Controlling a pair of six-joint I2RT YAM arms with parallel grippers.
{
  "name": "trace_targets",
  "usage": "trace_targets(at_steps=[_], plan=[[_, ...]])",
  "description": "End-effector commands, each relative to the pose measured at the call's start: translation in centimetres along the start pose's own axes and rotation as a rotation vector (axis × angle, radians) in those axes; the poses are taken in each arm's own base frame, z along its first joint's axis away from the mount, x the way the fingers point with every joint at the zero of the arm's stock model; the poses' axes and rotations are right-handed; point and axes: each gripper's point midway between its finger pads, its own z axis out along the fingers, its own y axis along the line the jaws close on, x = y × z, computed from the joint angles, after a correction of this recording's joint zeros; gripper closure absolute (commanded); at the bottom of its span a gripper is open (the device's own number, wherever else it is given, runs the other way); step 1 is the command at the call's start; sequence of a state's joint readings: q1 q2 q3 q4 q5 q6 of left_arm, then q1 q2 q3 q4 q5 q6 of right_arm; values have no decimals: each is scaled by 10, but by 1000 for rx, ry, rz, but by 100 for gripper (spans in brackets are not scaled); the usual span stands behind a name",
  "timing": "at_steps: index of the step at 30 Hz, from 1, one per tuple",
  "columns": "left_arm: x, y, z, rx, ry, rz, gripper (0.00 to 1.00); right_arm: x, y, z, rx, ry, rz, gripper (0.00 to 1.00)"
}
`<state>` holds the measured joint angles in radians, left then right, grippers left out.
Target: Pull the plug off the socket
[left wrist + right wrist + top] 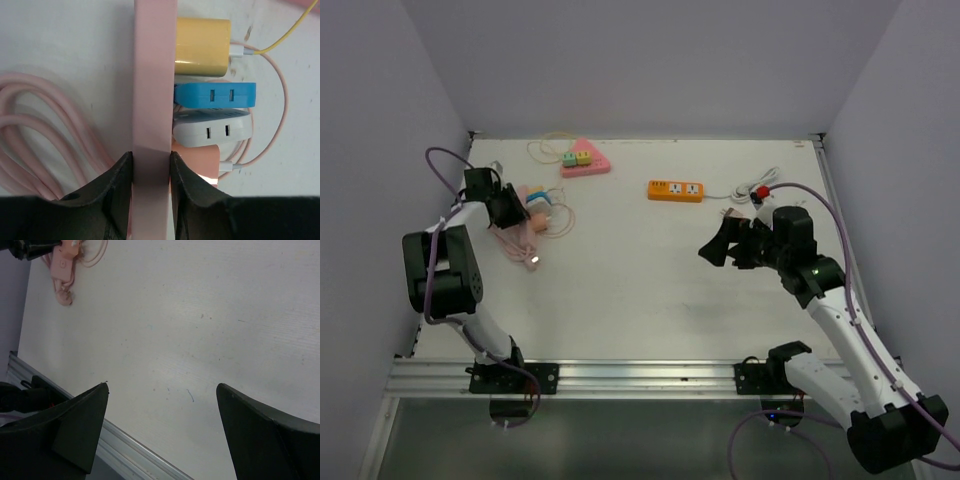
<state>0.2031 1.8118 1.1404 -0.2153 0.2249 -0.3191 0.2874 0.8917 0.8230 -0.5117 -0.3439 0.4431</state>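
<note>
A pink power strip [152, 75] lies at the table's left, small in the top view [525, 203]. Several plugs sit in its right face: a yellow one [202, 46] with a yellow cable, a blue one [215, 94], a white one [212, 129] and a peach one [202, 159]. My left gripper [151, 172] is shut on the strip's middle, one finger on each side; it also shows in the top view [505, 207]. My right gripper [162, 390] is open and empty, above bare table at mid right [722, 246].
The strip's coiled pink cable [45, 135] lies to its left. A pink triangular socket [584, 158] sits at the back, an orange power strip [676, 190] at back right with a white cable [755, 186]. An aluminium rail [620, 375] runs along the near edge.
</note>
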Motion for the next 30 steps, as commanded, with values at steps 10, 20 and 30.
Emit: trace_targets(at_steps=[10, 20, 30], plan=[[148, -90, -69, 145, 110, -46, 90, 26, 15, -10, -94, 22, -30, 9], [200, -134, -95, 202, 102, -83, 79, 44, 13, -1, -109, 51, -6, 10], [198, -135, -101, 173, 126, 77, 34, 55, 18, 6, -116, 91, -4, 10]])
